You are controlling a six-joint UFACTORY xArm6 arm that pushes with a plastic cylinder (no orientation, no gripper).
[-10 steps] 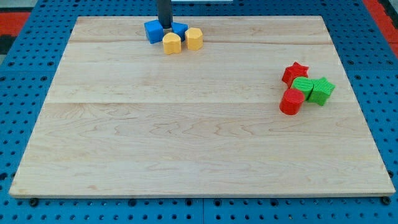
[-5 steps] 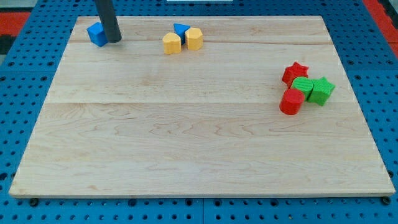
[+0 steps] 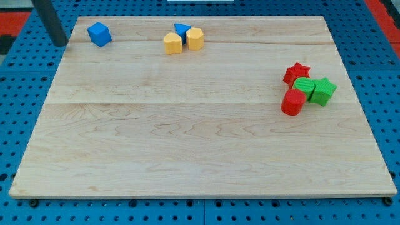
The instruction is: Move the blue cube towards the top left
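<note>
The blue cube point(image 3: 99, 34) sits near the board's top left corner. My tip point(image 3: 60, 44) is off the board's left edge, to the left of the blue cube and apart from it, over the blue pegboard. The dark rod rises from it out of the view's top left.
A blue triangular block point(image 3: 182, 29) and two yellow blocks point(image 3: 173, 43) point(image 3: 195, 39) cluster at the top middle. A red star point(image 3: 297, 72), a red cylinder point(image 3: 292, 102) and two green blocks point(image 3: 305, 87) point(image 3: 324, 90) cluster at the right. The wooden board point(image 3: 200, 144) lies on blue pegboard.
The blue cube was pushed left from the top-middle cluster to the top left. My tip then moved further left, past the cube and off the board's edge.
</note>
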